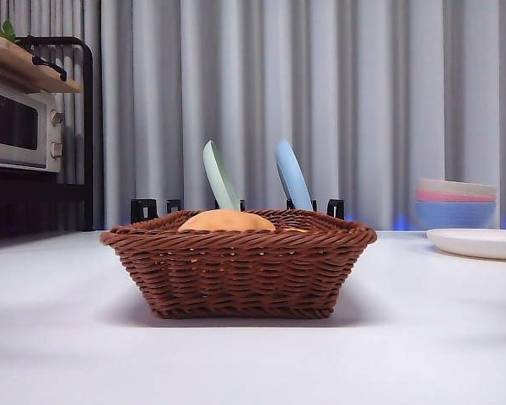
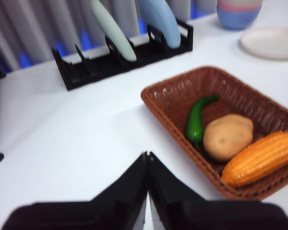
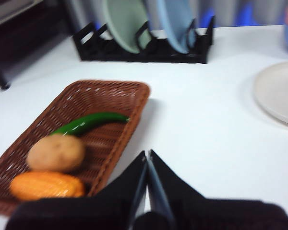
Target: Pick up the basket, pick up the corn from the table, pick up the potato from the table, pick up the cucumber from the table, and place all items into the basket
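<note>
All three veggies sit in the basket, both grippers hang empty over bare table.

Front view: the basket (image 1: 239,263) stands mid-table and only the potato (image 1: 226,221) pokes its tan top above the braided rim, with a dish rack (image 1: 236,206) behind it. Left wrist view: the left gripper (image 2: 148,158) has its jaws pressed together, holding nothing, and the basket lies off to one side of it with the cucumber (image 2: 197,120), potato and corn (image 2: 260,158) side by side inside. Right wrist view: the right gripper (image 3: 147,158) is closed up and empty too, held higher than the basket's rim, veggies well within.
</note>
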Controlling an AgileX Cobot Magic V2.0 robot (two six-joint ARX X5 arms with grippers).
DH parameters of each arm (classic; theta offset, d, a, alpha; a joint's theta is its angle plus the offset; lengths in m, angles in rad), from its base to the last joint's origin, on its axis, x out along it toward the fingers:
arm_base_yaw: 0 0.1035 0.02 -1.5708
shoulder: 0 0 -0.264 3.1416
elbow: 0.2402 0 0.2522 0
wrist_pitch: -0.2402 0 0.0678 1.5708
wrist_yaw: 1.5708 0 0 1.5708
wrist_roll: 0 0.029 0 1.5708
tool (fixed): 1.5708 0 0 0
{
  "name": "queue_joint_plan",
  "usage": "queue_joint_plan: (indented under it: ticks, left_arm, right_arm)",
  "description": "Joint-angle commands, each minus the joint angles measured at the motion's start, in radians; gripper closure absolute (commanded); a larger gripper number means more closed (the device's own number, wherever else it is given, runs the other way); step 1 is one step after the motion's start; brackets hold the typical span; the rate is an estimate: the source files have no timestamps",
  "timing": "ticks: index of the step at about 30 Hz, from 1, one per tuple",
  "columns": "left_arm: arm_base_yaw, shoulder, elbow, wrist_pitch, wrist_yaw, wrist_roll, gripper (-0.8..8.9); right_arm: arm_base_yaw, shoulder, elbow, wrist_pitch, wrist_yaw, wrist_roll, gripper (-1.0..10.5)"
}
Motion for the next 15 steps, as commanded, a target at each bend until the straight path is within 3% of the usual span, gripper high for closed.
queue_joint_plan:
  ticks: [1,15]
  left_arm:
    - [0.002,0.007,-0.006,-0.002,-0.001,-0.010,8.16]
    - [0.010,-0.005,-0.006,-0.014,-0.010,0.010,8.16]
  right_arm:
    - [-0.001,-0.003,-0.006,0.007,0.026,0.041,9.5]
    - [-0.001,-0.003,-0.006,0.007,0.026,0.041,9.5]
